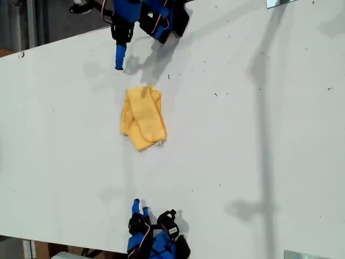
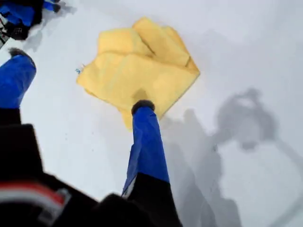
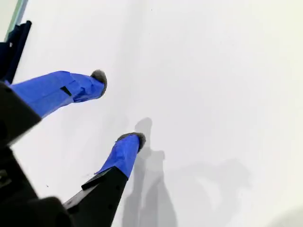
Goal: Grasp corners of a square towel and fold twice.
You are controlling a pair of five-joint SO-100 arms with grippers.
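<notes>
Exterior view: soft yellow-orange fuzzy towel [image 1: 143, 117] lying bunched and loosely folded on the white counter [image 1: 242, 135], near the middle of the view, layers overlapping unevenly, one thick band running slantwise across the top. A blue-and-black arm at the top edge [image 1: 129, 21] with its blue tip pointing down toward the towel, apart from it. Another blue-and-black arm at the bottom edge [image 1: 153, 237], farther from the cloth. Which arm is which, not clear from here.

First wrist view: my first gripper [image 2: 81, 79] with blue fingers [image 2: 147, 142] spread wide, pinching nothing. Towel ahead of them, a rumpled heap of several stacked folds with rounded, thickened edges, nothing on it but shadow. A distant blue arm [image 2: 21, 16] past the cloth.

Second wrist view: my second gripper [image 3: 117, 106] likewise spread apart and empty, over bare white counter and its own shadow; no towel here.
</notes>
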